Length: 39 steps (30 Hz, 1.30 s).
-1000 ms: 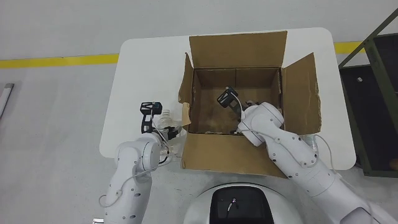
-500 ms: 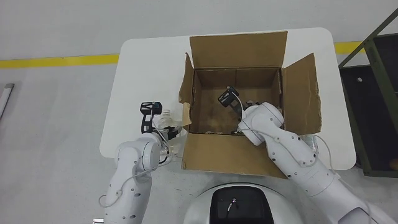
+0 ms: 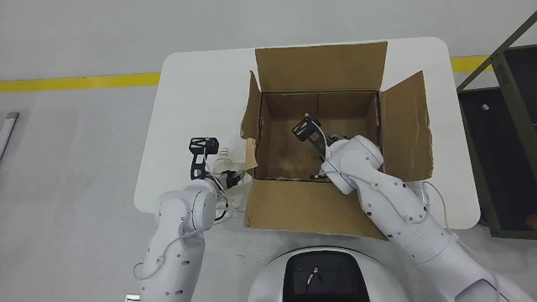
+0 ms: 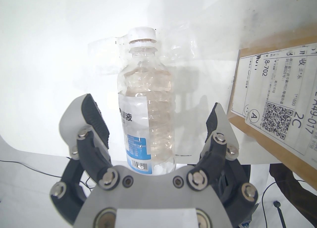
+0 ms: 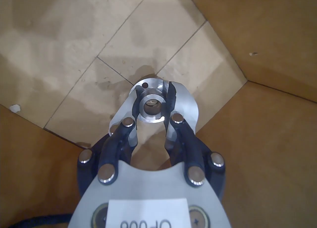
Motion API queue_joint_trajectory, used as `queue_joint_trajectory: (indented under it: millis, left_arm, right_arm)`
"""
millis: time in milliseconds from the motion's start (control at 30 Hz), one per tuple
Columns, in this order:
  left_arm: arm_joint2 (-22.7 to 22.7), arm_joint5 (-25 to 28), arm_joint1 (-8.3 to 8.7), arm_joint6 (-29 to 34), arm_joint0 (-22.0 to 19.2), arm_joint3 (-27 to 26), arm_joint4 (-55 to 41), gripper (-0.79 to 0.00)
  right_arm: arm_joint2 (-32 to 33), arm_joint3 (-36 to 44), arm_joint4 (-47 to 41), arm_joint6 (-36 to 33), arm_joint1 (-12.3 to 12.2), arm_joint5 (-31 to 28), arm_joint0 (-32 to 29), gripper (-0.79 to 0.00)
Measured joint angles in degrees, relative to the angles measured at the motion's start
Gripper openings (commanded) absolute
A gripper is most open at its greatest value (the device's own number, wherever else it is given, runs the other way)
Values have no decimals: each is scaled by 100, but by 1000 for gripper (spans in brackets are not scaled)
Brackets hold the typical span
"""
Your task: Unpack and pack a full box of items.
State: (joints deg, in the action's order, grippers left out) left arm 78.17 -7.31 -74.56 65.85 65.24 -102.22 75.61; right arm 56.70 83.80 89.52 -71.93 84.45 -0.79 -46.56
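An open cardboard box (image 3: 289, 205) stands on the white table (image 3: 197, 92). Beside its left wall a clear water bottle (image 4: 146, 105) with a white cap lies on its side on the table. My left gripper (image 4: 152, 110) is open around the bottle, one finger on each side and neither touching it. In the top view the bottle (image 3: 224, 166) sits just ahead of the left arm. My right gripper (image 5: 154, 90) hangs inside the box above its bare floor (image 5: 74, 40), shut on a small metal ring (image 5: 151, 108).
A crumpled clear plastic bag (image 4: 106, 50) lies on the table behind the bottle. The box wall with a printed label (image 4: 272, 95) is close beside the left gripper. A dark metal rack (image 3: 503, 134) stands off the table's right end.
The right arm has shifted very slightly inside the box. The left arm and the bottle have kept still.
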Motion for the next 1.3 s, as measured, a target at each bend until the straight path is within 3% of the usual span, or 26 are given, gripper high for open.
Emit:
queue_joint_trajectory:
  millis: [200, 400, 500, 733, 1033, 1300]
  left_arm:
    - [0, 0, 0, 0, 0, 0, 0, 0]
    - [0, 0, 0, 0, 0, 0, 0, 0]
    - [0, 0, 0, 0, 0, 0, 0, 0]
    - [0, 0, 0, 0, 0, 0, 0, 0]
    - [0, 0, 0, 0, 0, 0, 0, 0]
    - [0, 0, 0, 0, 0, 0, 0, 0]
  right_arm:
    - [276, 502, -387, 306, 10, 92, -87, -785]
    - [972, 1505, -1250, 789, -31, 190, -357, -785]
    - [1472, 2041, -1993, 1090, -52, 252, -574, -785]
    - [2886, 2901, -4798, 1908, -104, -78, -1223, -785]
    - [4029, 2856, -7664, 2517, -172, -682, -1783, -785]
    - [4665, 3017, -8262, 2849, -278, -896, -2175, -785]
